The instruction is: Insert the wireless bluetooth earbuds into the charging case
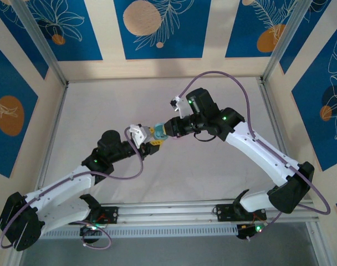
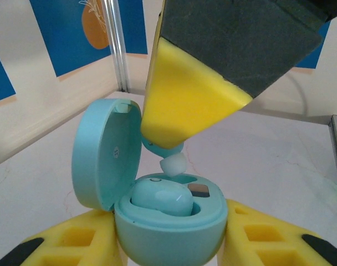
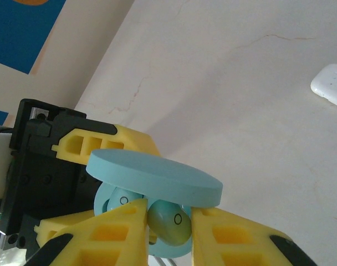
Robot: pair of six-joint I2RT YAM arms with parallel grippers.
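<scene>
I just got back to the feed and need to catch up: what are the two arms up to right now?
The left gripper holds the teal charging case with its lid open. One teal earbud already sits in the case. The right gripper pinches the second teal earbud right above the open case, its white ear tip pointing down, not yet seated. A white case lies off to the side on the table.

Open teal case (image 2: 169,239) — teal earbud (image 2: 160,198) inside
</scene>
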